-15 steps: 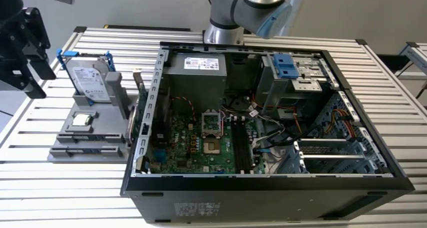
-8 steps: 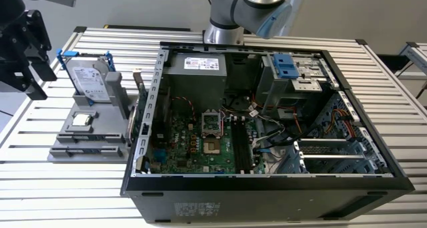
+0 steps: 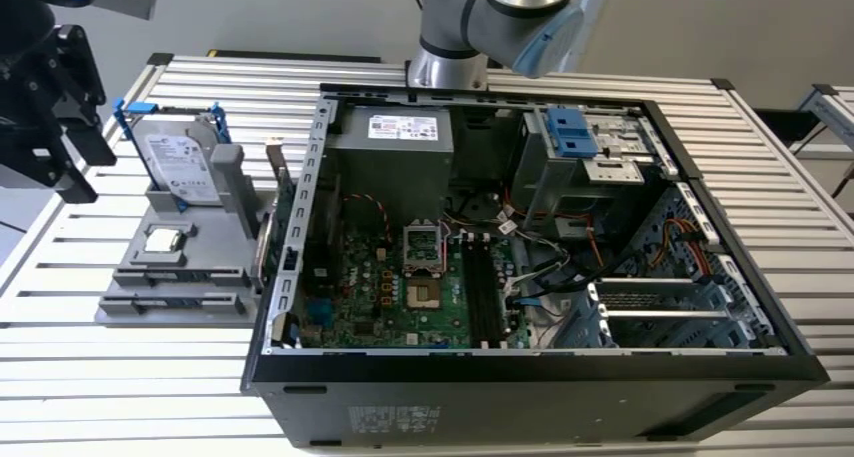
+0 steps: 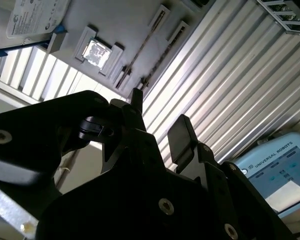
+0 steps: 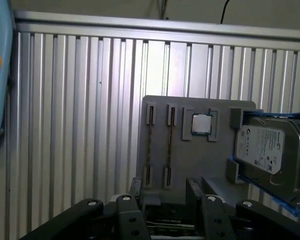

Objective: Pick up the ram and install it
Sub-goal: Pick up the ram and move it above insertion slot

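Observation:
Two thin ram sticks stand on edge in the slots of a grey fixture (image 5: 190,165); the first wrist view shows one ram (image 5: 149,147) beside the other (image 5: 169,145). They also appear in the second wrist view (image 4: 142,46). My gripper (image 5: 164,187) hangs above the table, short of the fixture's slotted end, open with nothing between its black fingers (image 4: 182,135). In the exterior view the gripper (image 3: 67,147) is at the far left, above and left of the fixture (image 3: 174,287). The motherboard's long black memory slots (image 3: 481,297) lie inside the open computer case (image 3: 534,377).
On the same fixture sit a small square silver processor chip (image 5: 201,124) and a silver hard drive (image 5: 267,155) with blue rails. The case stands on a slatted aluminium table (image 3: 107,377). A light-blue pendant (image 4: 275,170) is at the table's edge, past the ram end of the fixture.

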